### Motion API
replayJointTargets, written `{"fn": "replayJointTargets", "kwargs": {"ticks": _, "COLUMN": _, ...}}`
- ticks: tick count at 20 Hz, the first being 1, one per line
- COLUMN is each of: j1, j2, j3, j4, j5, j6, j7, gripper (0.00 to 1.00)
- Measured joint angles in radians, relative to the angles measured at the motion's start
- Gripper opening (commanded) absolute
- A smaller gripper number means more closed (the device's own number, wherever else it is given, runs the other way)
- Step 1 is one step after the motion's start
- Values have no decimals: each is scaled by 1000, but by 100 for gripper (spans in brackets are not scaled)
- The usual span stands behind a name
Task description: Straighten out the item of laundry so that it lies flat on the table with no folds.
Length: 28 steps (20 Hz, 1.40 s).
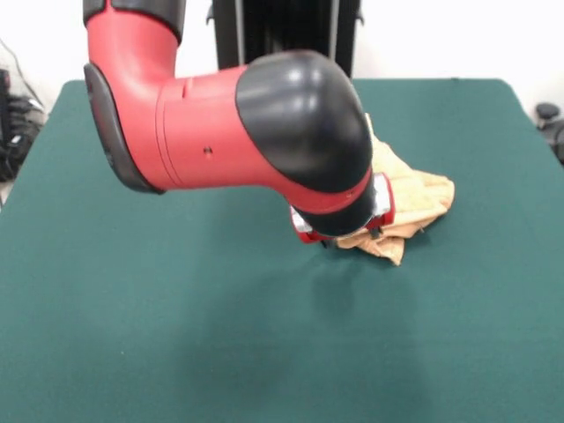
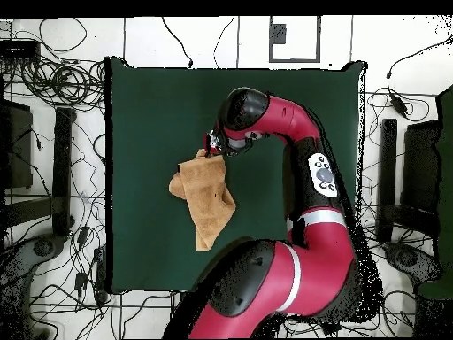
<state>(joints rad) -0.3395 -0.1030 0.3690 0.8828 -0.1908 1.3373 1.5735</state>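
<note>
The item of laundry (image 1: 412, 189), a tan-orange towel, lies bunched and folded over itself on the green table (image 1: 176, 317), right of centre in the front view. From overhead the towel (image 2: 209, 197) reaches diagonally from the table's middle toward the robot's side. My gripper (image 1: 344, 238) is low at the towel's near edge, mostly hidden behind the arm's thick black and red wrist. In the overhead view the gripper (image 2: 211, 148) sits right at the towel's upper corner, over the table (image 2: 150, 106). Whether it holds the cloth cannot be made out.
The arm's red forearm (image 1: 203, 123) hangs across the table's far left half and hides part of it. Cables (image 2: 53, 80) and dark equipment (image 2: 18, 150) lie on the floor around the table. A black stand (image 1: 282, 35) rises behind the far edge.
</note>
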Motion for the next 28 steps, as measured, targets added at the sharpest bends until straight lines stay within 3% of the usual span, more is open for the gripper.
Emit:
{"fn": "replayJointTargets", "kwargs": {"ticks": 13, "j1": 8, "j2": 64, "j3": 0, "j4": -90, "j5": 6, "j6": 135, "j7": 0, "gripper": 100}}
{"fn": "replayJointTargets", "kwargs": {"ticks": 28, "j1": 18, "j2": 64, "j3": -13, "j4": -95, "j5": 38, "j6": 143, "j7": 0, "gripper": 100}}
